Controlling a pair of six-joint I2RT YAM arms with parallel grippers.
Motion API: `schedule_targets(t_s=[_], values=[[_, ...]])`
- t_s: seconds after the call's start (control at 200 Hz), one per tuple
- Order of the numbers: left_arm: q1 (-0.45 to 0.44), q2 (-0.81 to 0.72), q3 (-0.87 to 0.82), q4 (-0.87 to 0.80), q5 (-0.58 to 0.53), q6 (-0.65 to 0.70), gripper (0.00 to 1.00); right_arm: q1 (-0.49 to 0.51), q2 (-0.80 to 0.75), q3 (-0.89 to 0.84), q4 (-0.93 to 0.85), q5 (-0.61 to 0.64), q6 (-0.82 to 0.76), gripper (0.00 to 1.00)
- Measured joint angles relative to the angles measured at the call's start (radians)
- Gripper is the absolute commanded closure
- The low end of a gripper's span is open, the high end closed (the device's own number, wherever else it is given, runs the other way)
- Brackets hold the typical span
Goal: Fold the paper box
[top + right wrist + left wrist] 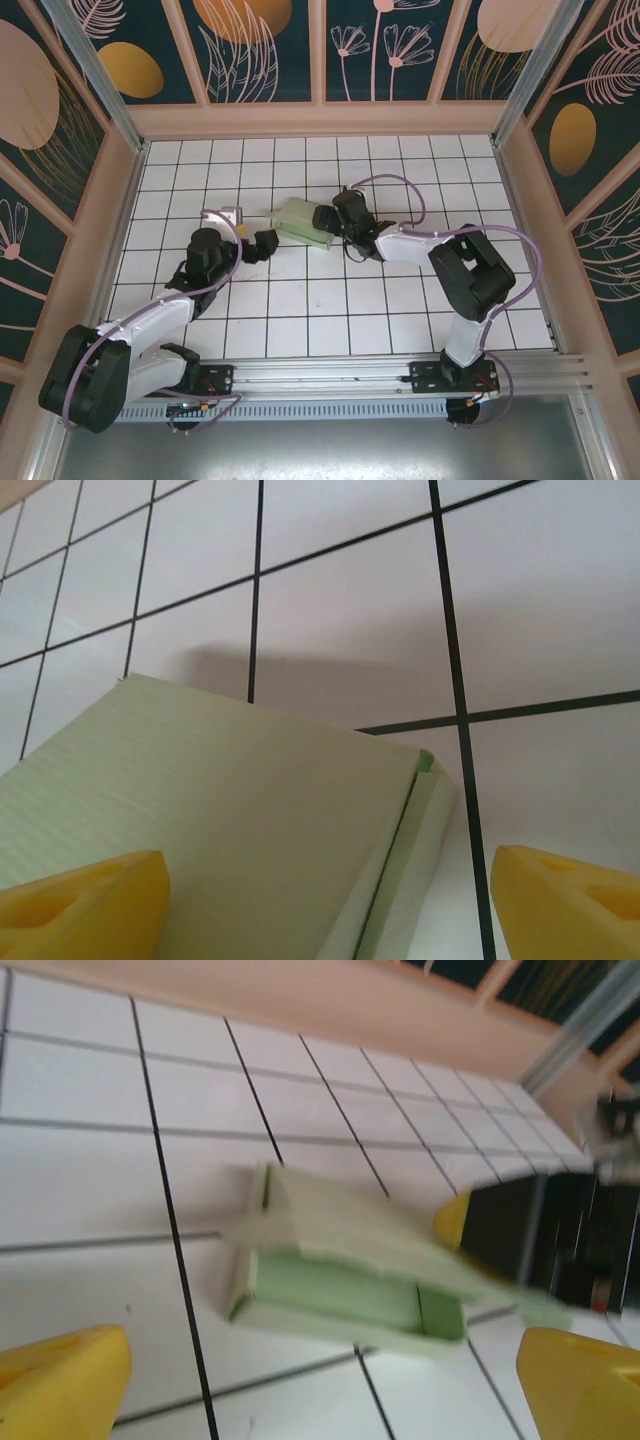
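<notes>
**Mint card box lying partly formed at mid-table**

The pale mint-green thin-card paper box (303,222) is being shown near the middle of the white tiled table (400,310), slightly toward its far side. It is only partly formed, with a lid flap raised over a darker green inside. It is being judged light, springy at the creases, easily dented and apt to slide on the smooth tiles. A hold on a flap's free edge, close to a crease, is being advised, with the opposite end braced. The left gripper (262,243), left of the table's middle, is being shown spread wide and empty. The right gripper (328,218), right of the middle, is being shown with jaws wide astride the box's end, nothing visibly clamped.
</notes>
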Motion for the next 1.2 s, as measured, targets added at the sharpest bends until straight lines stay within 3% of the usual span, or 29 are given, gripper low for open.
schedule_targets(t_s=[0.05, 0.23, 0.551, 0.661, 0.706, 0.801, 1.006, 1.196], values=[[0.019, 0.04, 0.057, -0.023, -0.01, -0.019, 0.05, 0.0, 0.01, -0.004, 0.002, -0.003, 0.0, 0.16], [0.076, 0.281, 0.301, -0.117, 0.006, -0.08, 0.32, -0.002, 0.054, -0.009, 0.006, -0.028, -0.003, 0.16], [0.082, 0.605, 0.416, -0.201, 0.256, -0.104, 0.35, -0.063, 0.073, -0.006, 0.021, -0.126, -0.035, 0.27], [0.073, 0.66, 0.422, -0.201, 0.328, -0.131, 0.57, -0.105, 0.095, 0.025, 0.019, -0.177, -0.065, 0.38], [0.063, 0.673, 0.423, -0.195, 0.351, -0.141, 0.59, -0.119, 0.106, 0.043, 0.017, -0.19, -0.078, 0.4], [0.038, 0.682, 0.424, -0.184, 0.373, -0.166, 0.56, -0.144, 0.126, 0.086, -0.003, -0.209, -0.114, 0.39], [-0.019, 0.664, 0.424, -0.178, 0.359, -0.181, 0.32, -0.198, 0.139, 0.124, -0.043, -0.239, -0.178, 0.3], [-0.011, 0.642, 0.454, -0.181, 0.323, -0.181, 0.24, -0.225, 0.101, 0.08, -0.031, -0.257, -0.186, 0.27]])
